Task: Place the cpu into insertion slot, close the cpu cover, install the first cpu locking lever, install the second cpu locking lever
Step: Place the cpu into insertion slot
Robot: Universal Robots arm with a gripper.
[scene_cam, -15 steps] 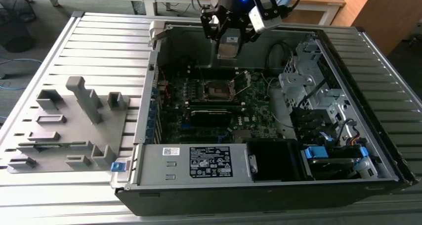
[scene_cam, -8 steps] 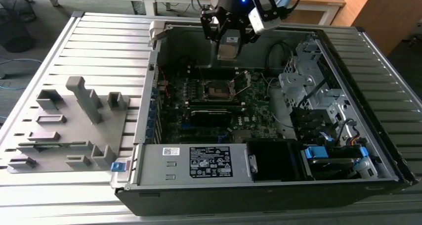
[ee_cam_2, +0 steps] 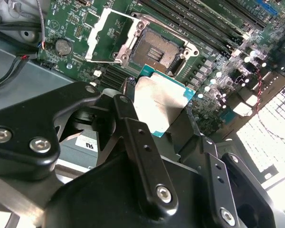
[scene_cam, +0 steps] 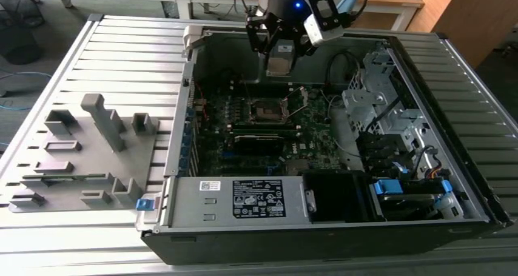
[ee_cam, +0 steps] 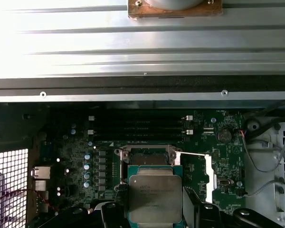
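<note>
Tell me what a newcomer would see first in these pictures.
The silver-grey cpu, clamped in the gripper, hangs above the motherboard. Beyond it, in the second wrist view, the insertion slot lies bare, its cpu cover flipped open beside it.

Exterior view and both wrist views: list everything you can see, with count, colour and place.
table: one, silvery slatted metal, under everything.
computer case: one, black, lying open on the table.
holder: one, grey, on the table at the exterior view's left of the case.
circuit board: one, dark green, inside the case.
power supply: one, silvery grey, inside the case.
socket: one, dark centre, silvery rim, on the board, empty.
cover: one, silvery frame, swung open beside the socket.
chip: one, silver-grey, above the board.
gripper: one, black, shut on the chip.
</note>
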